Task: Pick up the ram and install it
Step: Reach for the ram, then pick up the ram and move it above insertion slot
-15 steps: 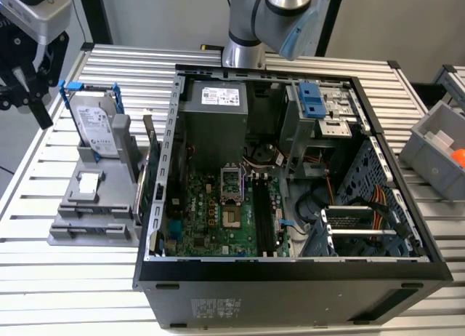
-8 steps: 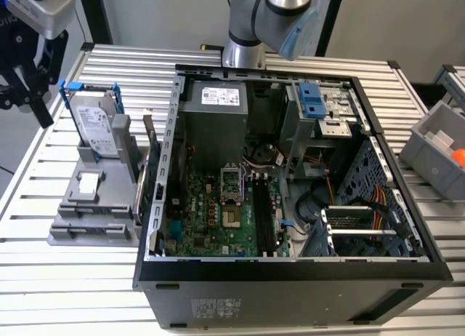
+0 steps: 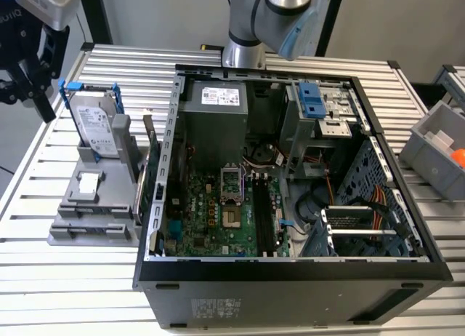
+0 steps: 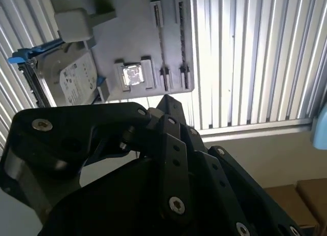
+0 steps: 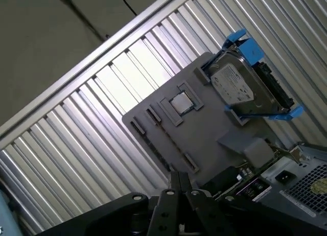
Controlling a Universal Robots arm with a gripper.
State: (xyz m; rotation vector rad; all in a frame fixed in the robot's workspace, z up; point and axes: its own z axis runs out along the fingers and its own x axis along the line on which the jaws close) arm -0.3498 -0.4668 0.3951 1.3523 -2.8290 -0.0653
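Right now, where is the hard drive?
In the exterior view, the hard drive stands upright in the gray holder on the exterior view's left, beside the computer case.

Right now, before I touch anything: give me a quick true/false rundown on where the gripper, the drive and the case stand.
1. The gripper is outside the computer case, toward the exterior view's left. True.
2. The hard drive lies flat inside the case. False: it stands on edge in the gray fixture beside the case.
3. The case is open, with the green motherboard exposed. True.
4. The gripper is touching the hard drive. False: a gap separates them in the exterior view.
5. A gray bin sits at the exterior view's left. False: it is at the right.
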